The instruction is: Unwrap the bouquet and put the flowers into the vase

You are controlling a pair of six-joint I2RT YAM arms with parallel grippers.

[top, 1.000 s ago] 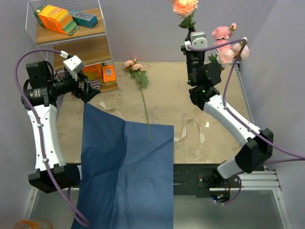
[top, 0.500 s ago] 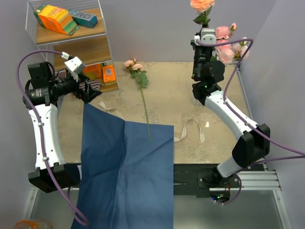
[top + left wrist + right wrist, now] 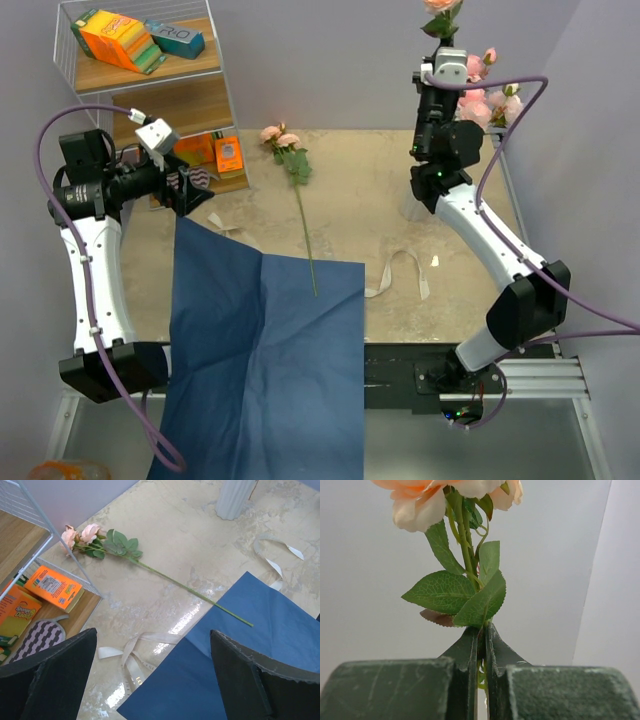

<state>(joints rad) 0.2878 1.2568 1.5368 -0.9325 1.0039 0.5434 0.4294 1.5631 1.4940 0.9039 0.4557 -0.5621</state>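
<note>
At the worktop's near edge the blue paper lies spread and overhanging, with the cream ribbon loose beside it. The lying rose rests its stem tip on the paper, its long axis running toward the far edge. The left fingers, spread wide and empty, are the nearer to it. At the far right corner the right fingers pinch the held rose upright, and the vase stands below them.
</note>
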